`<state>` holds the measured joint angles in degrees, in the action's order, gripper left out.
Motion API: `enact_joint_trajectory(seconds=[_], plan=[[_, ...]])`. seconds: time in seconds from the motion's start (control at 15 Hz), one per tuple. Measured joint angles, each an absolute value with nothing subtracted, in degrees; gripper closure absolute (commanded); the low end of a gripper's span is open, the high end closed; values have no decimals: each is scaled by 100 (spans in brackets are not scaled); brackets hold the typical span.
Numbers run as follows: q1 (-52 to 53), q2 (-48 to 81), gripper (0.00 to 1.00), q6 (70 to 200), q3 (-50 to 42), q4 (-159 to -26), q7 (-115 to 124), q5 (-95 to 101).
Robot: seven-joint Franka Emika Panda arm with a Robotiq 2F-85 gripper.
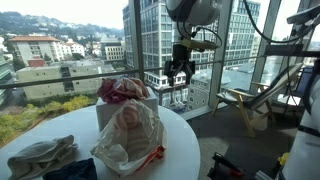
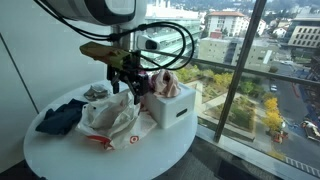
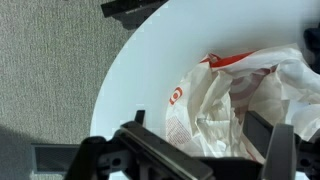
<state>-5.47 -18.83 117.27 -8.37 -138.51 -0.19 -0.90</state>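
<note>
The fingers (image 3: 277, 150) stood wide apart with nothing between them, and in the wrist view the crumpled bag (image 3: 235, 95) filled the gap below them. The gripper (image 2: 130, 92) hung in the air over the bag's top, pointing down and clear of it, close to the white box (image 2: 178, 108). The bag, white plastic with red print, lay slumped near the middle of the round table (image 2: 150, 152), just beside the box. A pink cloth (image 2: 165, 82) bulged out of the box. Farther off on the table lay some grey clothes (image 1: 40, 155) and a dark cloth (image 2: 60, 118), well apart from the gripper. To me it looked like the approach before a grasp on the bag, with no contact made yet. A pick from there would call for a straight descent onto a raised fold of plastic, keeping off the box's wall. Then it would need a firm pinch, since the thin film could slip or only a loose layer come up.
</note>
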Motion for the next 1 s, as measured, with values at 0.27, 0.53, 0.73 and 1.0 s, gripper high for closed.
enact_joint_trajectory(seconds=[0.27,0.53,0.73,1.0], plan=[[-547,-1704,0,11793,-804,-13870,-8,-55],[-433,-989,0,12441,-696,-13607,-367,-56],[-347,-317,0,13007,-532,-13044,-426,-52],[-226,469,0,13398,-288,-11994,-498,-79]])
